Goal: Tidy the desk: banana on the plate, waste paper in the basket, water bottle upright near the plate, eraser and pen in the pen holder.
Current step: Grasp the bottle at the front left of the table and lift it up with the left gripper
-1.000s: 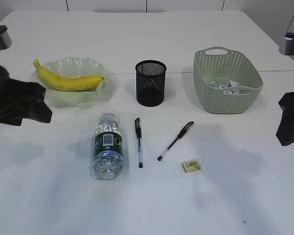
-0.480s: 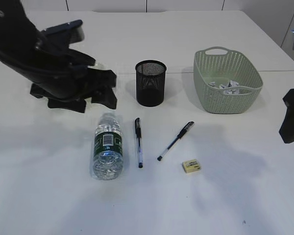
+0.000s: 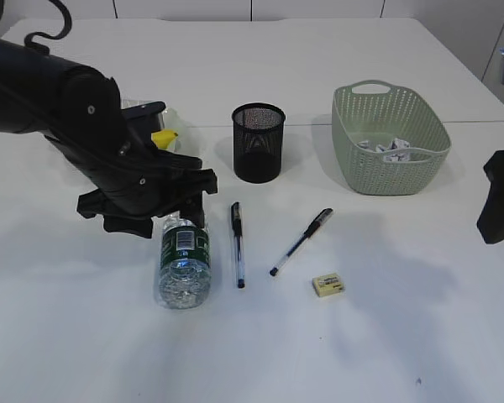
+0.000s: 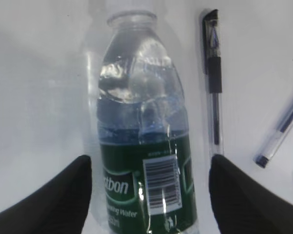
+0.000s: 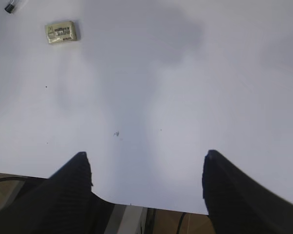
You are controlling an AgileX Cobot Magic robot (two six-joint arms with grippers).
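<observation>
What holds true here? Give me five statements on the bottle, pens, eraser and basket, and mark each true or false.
1. The water bottle lies on its side. True.
2. Both pens already stand in the pen holder. False: the two pens lie on the table.
3. The left gripper has open jaws on either side of the bottle. True.
4. The eraser sits inside the basket. False: it lies on the table near the pens.
5. The basket holds crumpled paper. True.

white desk (image 3: 84,336), second white table (image 3: 235,59) behind
</observation>
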